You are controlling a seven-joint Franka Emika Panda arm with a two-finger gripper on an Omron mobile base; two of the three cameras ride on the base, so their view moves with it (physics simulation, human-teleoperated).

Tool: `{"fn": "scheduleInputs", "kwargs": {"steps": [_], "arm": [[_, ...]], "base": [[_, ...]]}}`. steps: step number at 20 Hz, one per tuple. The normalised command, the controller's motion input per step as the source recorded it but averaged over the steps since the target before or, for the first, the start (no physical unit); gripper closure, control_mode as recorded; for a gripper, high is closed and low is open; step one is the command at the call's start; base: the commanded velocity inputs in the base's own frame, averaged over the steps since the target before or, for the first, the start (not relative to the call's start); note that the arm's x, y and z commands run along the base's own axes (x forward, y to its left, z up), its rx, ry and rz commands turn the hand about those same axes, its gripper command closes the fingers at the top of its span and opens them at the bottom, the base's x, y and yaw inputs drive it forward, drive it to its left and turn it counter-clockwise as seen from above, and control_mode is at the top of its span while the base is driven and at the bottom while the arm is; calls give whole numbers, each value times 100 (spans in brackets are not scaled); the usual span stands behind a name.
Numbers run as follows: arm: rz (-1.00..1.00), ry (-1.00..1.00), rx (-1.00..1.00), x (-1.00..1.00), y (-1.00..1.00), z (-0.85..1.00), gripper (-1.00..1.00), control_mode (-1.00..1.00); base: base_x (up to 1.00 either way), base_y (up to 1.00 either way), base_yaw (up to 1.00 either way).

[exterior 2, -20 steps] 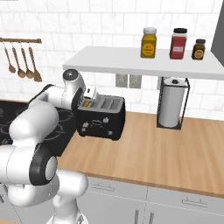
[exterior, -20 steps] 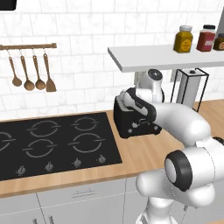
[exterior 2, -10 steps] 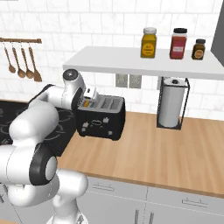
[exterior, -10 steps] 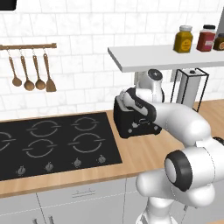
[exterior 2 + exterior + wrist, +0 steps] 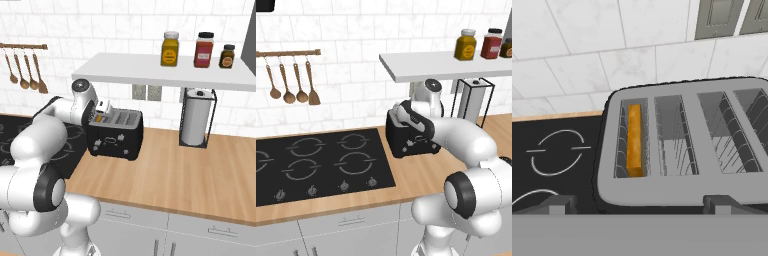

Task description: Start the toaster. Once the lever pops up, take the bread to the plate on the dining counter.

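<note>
Tan bread (image 5: 634, 140) in toaster (image 5: 687, 145) slot, gripper (image 5: 637, 204) above (jaws wide)

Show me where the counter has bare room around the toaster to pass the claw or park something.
Widest free patch: wood counter between the toaster and the paper towel stand, running to the front edge. A narrower strip lies in front of the toaster. Crowded: the cooktop borders the toaster's other side, and the shelf overhangs the open claw.

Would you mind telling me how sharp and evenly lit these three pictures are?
Left base view: flat, even light, arm slightly soft. Right base view: crisp, faint shade under the shelf. Hand view: sharp on the toaster and bread, no glare.
</note>
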Motion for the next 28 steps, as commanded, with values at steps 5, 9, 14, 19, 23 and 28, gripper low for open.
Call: {"fn": "scheduleInputs", "kwargs": {"steps": [5,9,14,19,23,28], "arm": [[0,0,0,0,0,0,-100,-100],[0,0,0,0,0,0,-100,-100],[0,0,0,0,0,0,-100,-100],[0,0,0,0,0,0,-100,-100],[0,0,0,0,0,0,-100,-100],[0,0,0,0,0,0,-100,-100]], "base": [[0,0,0],[0,0,0],[0,0,0],[0,0,0],[0,0,0],[0,0,0]]}}
